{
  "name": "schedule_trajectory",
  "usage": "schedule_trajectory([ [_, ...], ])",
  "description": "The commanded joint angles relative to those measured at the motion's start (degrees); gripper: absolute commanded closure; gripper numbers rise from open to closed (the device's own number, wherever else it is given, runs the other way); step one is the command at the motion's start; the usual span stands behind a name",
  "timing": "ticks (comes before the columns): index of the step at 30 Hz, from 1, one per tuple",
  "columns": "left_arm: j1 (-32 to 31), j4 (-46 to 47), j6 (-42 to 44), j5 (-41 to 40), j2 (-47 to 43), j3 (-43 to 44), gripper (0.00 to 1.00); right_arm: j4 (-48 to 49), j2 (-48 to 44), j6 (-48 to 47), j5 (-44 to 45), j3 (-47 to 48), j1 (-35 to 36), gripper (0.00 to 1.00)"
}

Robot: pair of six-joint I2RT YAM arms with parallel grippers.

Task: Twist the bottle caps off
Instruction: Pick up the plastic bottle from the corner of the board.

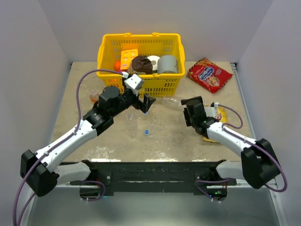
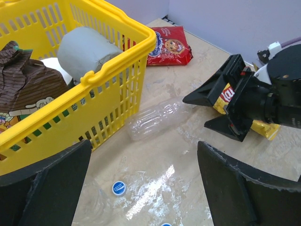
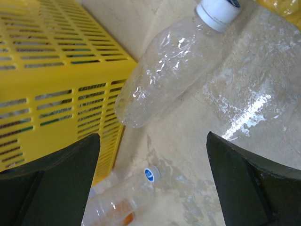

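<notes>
The left tool (image 1: 146,104) stands wide open with nothing between its fingers, hanging over the tabletop (image 1: 178,136) just in front of the yellow basket (image 1: 106,52). The right tool (image 1: 186,109) is spread just as wide and grips nothing; it faces the left one across a gap. Between the two, a clear bottle (image 2: 155,120) lies on its side close to the basket's front wall, touched by neither tool, and its white cap with a blue face (image 3: 218,10) is still on its neck. A loose blue-faced cap (image 1: 146,132) lies flat on the tabletop nearer the arm bases, apart from any bottle. An orange bottle (image 1: 94,96) sits off the basket's near left corner, beside the left arm and well apart from both tools; whether it is capped I cannot tell. Inside the basket lie a grey roll (image 2: 87,47) and a brown striped bag (image 2: 26,82); a red snack bag (image 1: 209,74) lies to the right of the basket; a yellow crisp packet (image 2: 225,96) shows behind the right tool.
</notes>
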Motion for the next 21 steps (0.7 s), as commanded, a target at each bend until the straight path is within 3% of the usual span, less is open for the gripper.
schedule_trajectory([
  [1,0.1,4.3,-0.9,1.6,-2.0,-1.1,0.0,-1.3,3.9,11.3,6.1,3.4,-0.8,0.01],
  [21,-0.5,4.3,0.7,1.5,-3.4,-1.7,0.0,-3.1,24.4,12.0,7.3,15.1,-5.8,0.03],
])
